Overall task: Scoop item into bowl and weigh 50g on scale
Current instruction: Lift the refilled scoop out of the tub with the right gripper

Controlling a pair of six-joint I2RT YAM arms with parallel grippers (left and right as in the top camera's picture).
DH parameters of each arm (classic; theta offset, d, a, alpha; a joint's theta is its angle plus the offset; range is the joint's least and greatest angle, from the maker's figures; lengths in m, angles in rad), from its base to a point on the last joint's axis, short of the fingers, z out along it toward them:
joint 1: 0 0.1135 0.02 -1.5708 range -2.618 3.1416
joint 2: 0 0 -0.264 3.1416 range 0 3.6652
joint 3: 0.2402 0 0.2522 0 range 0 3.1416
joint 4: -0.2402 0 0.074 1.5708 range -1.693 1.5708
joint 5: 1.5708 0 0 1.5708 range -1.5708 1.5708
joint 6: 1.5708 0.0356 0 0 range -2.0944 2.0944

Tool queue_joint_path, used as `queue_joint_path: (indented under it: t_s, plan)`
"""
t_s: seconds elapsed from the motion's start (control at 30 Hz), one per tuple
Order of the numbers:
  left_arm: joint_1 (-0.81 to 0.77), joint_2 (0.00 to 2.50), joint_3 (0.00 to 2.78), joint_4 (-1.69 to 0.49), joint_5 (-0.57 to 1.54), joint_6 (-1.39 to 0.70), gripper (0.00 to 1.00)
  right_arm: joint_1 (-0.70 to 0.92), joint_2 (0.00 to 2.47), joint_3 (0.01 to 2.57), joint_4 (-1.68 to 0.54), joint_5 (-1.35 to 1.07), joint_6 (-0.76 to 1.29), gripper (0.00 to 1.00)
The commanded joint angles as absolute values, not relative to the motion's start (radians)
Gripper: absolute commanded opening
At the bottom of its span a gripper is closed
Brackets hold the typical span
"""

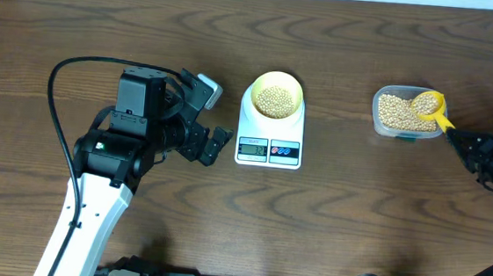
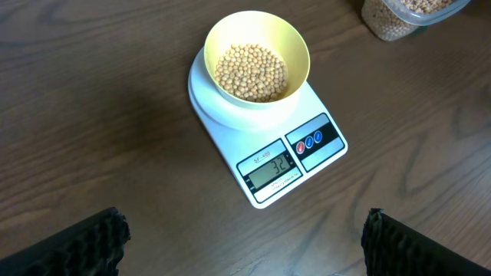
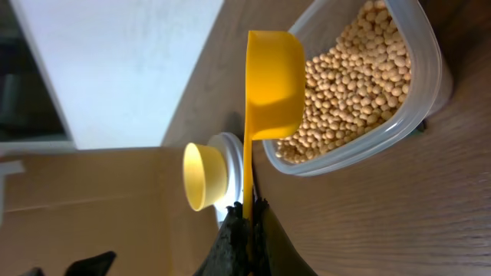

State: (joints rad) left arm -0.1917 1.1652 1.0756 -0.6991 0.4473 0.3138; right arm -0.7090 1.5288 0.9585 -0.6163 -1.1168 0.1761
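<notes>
Overhead, the left gripper [image 1: 215, 116] hangs above the table, jaws spread wide and empty, just left of the scale [image 1: 268, 148]. The right gripper [image 1: 464, 142] is clamped tight on the scoop's handle. Well right of the scale sits the tub [image 1: 377, 109]. The bowl [image 2: 253, 27] stands on the scale's round end. The scoop [image 3: 272, 77] has its cup over the tub. Beans [image 2: 251, 73] lie in bowl and tub.

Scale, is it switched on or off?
On. The scale shows dark digits on its display in the left wrist view, with the bowl of beans on it.
</notes>
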Motion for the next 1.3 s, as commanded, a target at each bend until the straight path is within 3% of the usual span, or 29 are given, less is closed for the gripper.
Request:
queue_joint_path:
  t_s: [0.0,0.5,1.27]
  plan:
    - [-0.191,1.169,1.081,-0.699,0.459,0.309,1.0,-0.735,1.531,0.952,-0.63,-1.251,0.175,0.01]
    - [-0.191,1.169,1.081,-0.699,0.459,0.309,1.0,-0.748,1.531,0.952,-0.672,-1.451,0.187,0.01]
    - [-0.191,1.169,1.081,-0.699,0.459,0.309,1.0,-0.42,1.531,0.952,-0.616,-1.494,0.35,0.01]
